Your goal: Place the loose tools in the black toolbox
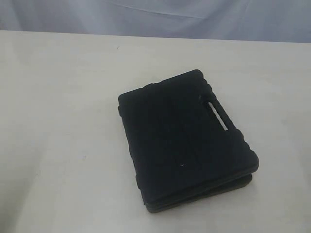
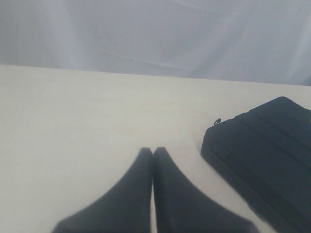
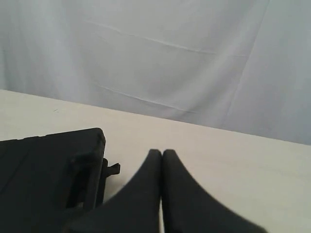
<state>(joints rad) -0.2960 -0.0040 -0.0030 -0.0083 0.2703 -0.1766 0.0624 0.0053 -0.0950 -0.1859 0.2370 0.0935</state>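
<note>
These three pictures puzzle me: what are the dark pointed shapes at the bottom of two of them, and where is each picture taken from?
They show one robot with two arms. One picture comes from a camera off the arms; it shows a pale table with a closed black toolbox lying flat. No arm shows in it. The other two come from cameras on the wrists. The dark shapes are each arm's fingers: the left gripper and the right gripper, both shut and holding nothing. Each sees an edge of the toolbox beside it. No loose tools show anywhere.
</note>
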